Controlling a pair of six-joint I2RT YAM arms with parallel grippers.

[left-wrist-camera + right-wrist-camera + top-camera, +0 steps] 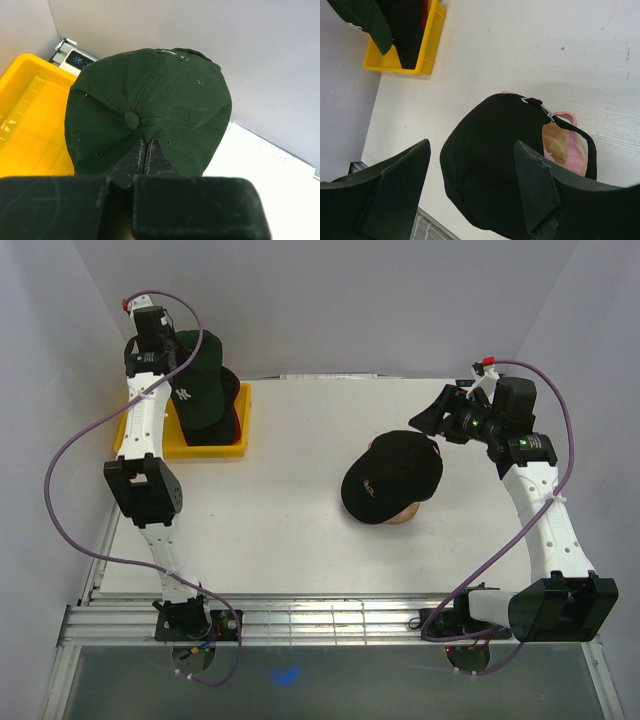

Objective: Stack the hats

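From above, the left gripper (178,368) held the dark green cap (200,395) over the yellow tray (215,451), well apart from the black cap (392,477) mid-table. The left wrist view showed its fingers (131,162) pinched shut on the crown fabric. In the right wrist view the right gripper (472,146) gaped empty above the black cap. The green cap probably needed to be carried across level and lowered crown over crown.

Bright even light, soft shadows; wrist views blurred near lens.

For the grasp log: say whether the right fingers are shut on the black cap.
No, the right fingers stand wide apart over the black cap.
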